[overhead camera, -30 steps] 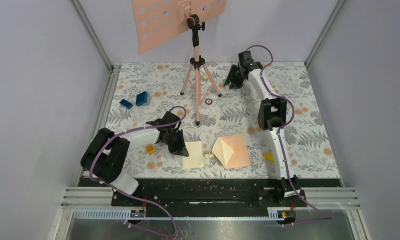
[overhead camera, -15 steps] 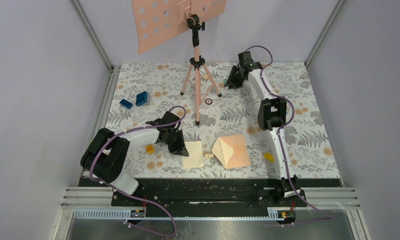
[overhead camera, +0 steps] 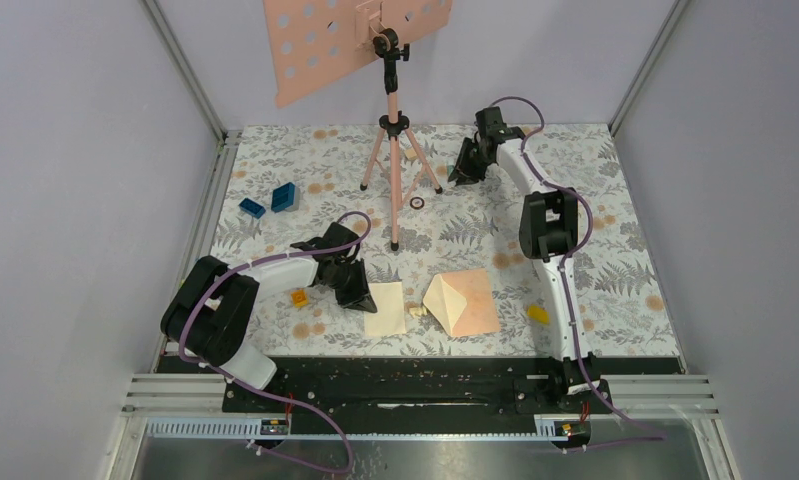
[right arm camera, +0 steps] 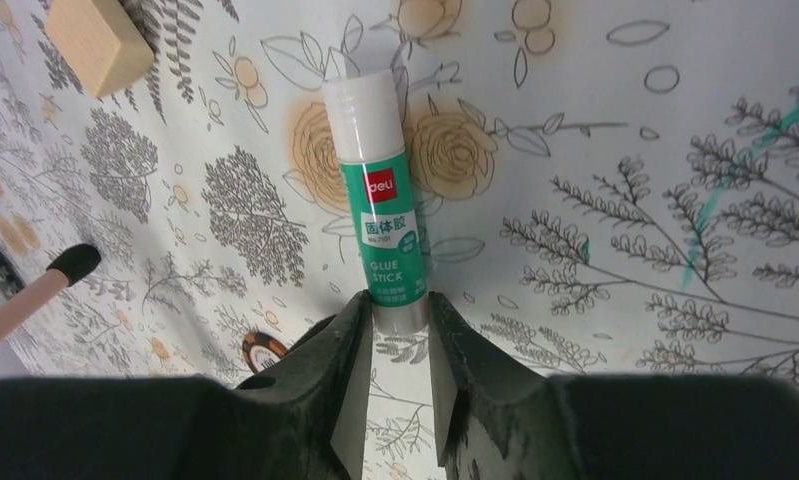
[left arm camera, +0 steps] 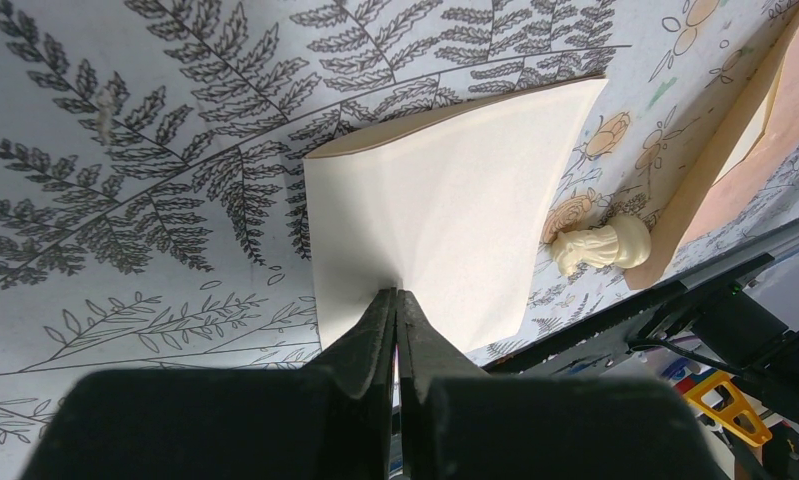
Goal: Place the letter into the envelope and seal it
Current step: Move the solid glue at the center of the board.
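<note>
The letter (overhead camera: pixel 385 308) lies cream side up near the table's front edge, its far edge lifted a little (left arm camera: pixel 435 210). My left gripper (overhead camera: pixel 360 298) (left arm camera: pixel 396 293) is shut, its tips resting on top of the letter's left part. Just to its right lies the peach envelope (overhead camera: pixel 463 303) (left arm camera: pixel 775 110), with its flap raised. Far back on the right, my right gripper (overhead camera: pixel 462 170) (right arm camera: pixel 399 305) is shut on the grey end of a green and white glue stick (right arm camera: pixel 380 200), which lies flat on the cloth.
A pink tripod (overhead camera: pixel 393 130) carrying a perforated pink plate (overhead camera: pixel 355 40) stands at the back centre, with a black ring (overhead camera: pixel 417 203) by its legs. Two blue blocks (overhead camera: pixel 283 196) lie on the left. A cream figurine (left arm camera: pixel 600 245) sits between letter and envelope. A wooden block (right arm camera: pixel 100 40) lies near the glue stick.
My right gripper's jaws have closed in on the glue stick's end, and that arm has shifted slightly. The left arm and the letter have not moved.
</note>
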`<act>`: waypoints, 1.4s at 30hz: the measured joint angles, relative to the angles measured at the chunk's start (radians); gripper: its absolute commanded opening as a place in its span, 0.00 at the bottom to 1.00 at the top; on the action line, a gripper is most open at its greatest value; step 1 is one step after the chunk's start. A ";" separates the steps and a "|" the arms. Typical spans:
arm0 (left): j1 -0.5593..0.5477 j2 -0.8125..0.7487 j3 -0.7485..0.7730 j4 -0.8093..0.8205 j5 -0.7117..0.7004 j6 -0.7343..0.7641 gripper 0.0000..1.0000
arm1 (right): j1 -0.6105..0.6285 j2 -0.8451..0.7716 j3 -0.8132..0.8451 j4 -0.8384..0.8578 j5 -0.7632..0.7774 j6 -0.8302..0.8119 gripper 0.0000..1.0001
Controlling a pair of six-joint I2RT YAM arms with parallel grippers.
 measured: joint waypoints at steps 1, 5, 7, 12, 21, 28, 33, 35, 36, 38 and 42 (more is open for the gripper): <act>0.000 0.000 0.000 0.000 0.000 0.000 0.00 | 0.000 -0.009 -0.016 0.002 0.000 -0.003 0.27; 0.000 0.000 0.000 0.000 0.000 0.000 0.00 | 0.001 -0.061 -0.106 0.012 0.000 -0.013 0.26; 0.000 0.000 0.000 0.000 0.000 0.000 0.00 | 0.001 -0.092 -0.162 0.019 -0.008 -0.020 0.26; 0.000 0.000 0.000 0.000 0.000 0.001 0.00 | 0.002 -0.213 -0.382 0.071 -0.043 -0.027 0.26; 0.000 0.000 0.000 0.000 0.000 0.003 0.00 | 0.025 -0.452 -0.796 0.148 -0.098 -0.052 0.27; 0.000 -0.018 -0.016 0.000 -0.003 0.003 0.00 | 0.070 -0.542 -0.945 0.165 -0.124 -0.076 0.27; 0.000 -0.027 -0.022 -0.004 -0.006 0.004 0.00 | 0.082 -0.568 -0.988 0.175 -0.141 -0.090 0.34; 0.000 -0.029 -0.022 -0.004 -0.008 0.004 0.00 | 0.083 -0.579 -1.003 0.177 -0.140 -0.093 0.46; 0.000 -0.029 -0.022 -0.004 -0.008 0.005 0.00 | 0.084 -0.586 -1.012 0.175 -0.138 -0.097 0.52; 0.000 -0.032 -0.022 -0.005 -0.008 0.005 0.00 | 0.084 -0.595 -1.023 0.168 -0.139 -0.096 0.61; 0.000 -0.041 -0.022 -0.009 -0.008 0.011 0.00 | 0.085 -0.638 -1.031 0.163 -0.110 -0.102 0.66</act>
